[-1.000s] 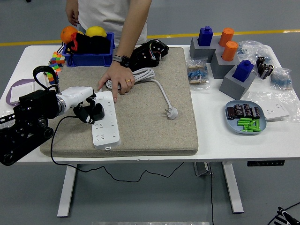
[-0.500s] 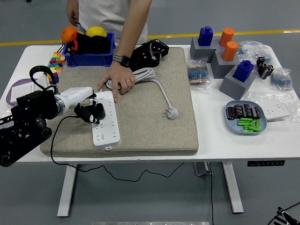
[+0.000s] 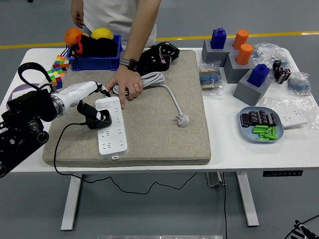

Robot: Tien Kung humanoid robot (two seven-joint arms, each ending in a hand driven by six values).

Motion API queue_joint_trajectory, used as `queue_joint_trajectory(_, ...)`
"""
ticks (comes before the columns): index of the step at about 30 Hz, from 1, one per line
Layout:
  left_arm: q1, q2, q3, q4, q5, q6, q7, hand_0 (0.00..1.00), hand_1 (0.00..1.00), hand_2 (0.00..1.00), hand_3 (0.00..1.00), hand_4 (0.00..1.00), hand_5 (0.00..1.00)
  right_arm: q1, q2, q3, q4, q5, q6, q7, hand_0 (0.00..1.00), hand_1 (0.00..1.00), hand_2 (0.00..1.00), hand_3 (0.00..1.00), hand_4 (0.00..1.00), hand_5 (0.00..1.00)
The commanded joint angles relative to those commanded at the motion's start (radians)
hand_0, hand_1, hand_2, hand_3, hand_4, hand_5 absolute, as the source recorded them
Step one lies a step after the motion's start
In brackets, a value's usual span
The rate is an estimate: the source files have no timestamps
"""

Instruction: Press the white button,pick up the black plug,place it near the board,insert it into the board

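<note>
Insertion step: left hand (image 3: 88,110) fingers let go of the black plug (image 3: 98,119) at the board's (image 3: 110,127) nine o'clock edge (person's hand (image 3: 124,85) steadies it); next, move clear.

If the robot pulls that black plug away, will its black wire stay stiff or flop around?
Probably floppy. The black wire already droops in a loose loop off the pad and under the table, so it should trail along behind. The black plug itself looks chunky and rigid, resting on the power strip by the left hand, so it likely won't bend.
</note>
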Motion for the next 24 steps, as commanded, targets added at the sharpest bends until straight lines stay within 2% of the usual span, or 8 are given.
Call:
queue_joint_trajectory(2,0.019,0.004,-0.038,-0.03,0.006,-0.004,0.008,0.799,0.894,0.856,0.671,0.998,0.263,-0.001,0.0,0.0,0.0,0.0,-0.001,0.0,0.713,0.692,0.673,0.601,0.743,0.45)
queue_joint_trajectory(3,0.03,0.005,-0.057,-0.045,0.011,-0.003,0.008,0.803,0.892,0.842,0.57,0.998,0.281,-0.001,0.0,0.0,0.0,0.0,-0.001,0.0,0.713,0.692,0.674,0.601,0.743,0.449)
queue_joint_trajectory(7,0.068,0.001,-0.136,-0.086,0.033,0.011,-0.005,0.803,0.892,0.842,0.57,0.998,0.281,-0.001,0.002,-0.002,0.001,0.0,0.0,0.0,0.713,0.692,0.674,0.601,0.743,0.449)
queue_joint_trajectory(14,0.109,-0.029,-0.252,-0.075,0.084,0.066,-0.056,0.81,0.894,0.837,0.582,0.998,0.28,-0.001,0.003,-0.004,0.001,0.0,-0.001,0.001,0.714,0.692,0.674,0.602,0.743,0.448)
queue_joint_trajectory(15,0.118,-0.039,-0.273,-0.071,0.095,0.081,-0.069,0.87,0.947,0.925,0.81,0.998,0.341,0.0,0.003,-0.005,0.002,0.0,-0.001,0.001,0.712,0.692,0.673,0.603,0.743,0.447)
queue_joint_trajectory(20,0.154,-0.095,-0.384,-0.067,0.113,0.134,-0.102,0.87,0.947,0.925,0.81,0.998,0.341,0.003,0.002,-0.008,0.001,0.0,-0.001,0.001,0.712,0.692,0.673,0.603,0.743,0.447)
queue_joint_trajectory(21,0.159,-0.105,-0.402,-0.067,0.113,0.141,-0.104,0.93,0.998,0.979,0.92,0.998,0.576,0.003,0.003,-0.007,0.001,0.0,-0.001,0.001,0.712,0.692,0.674,0.602,0.743,0.447)
queue_joint_trajectory(24,0.191,-0.148,-0.473,-0.067,0.104,0.167,-0.112,0.93,0.998,0.979,0.92,0.998,0.576,0.006,0.004,-0.01,0.001,0.001,0.001,0.0,0.712,0.692,0.674,0.602,0.743,0.447)
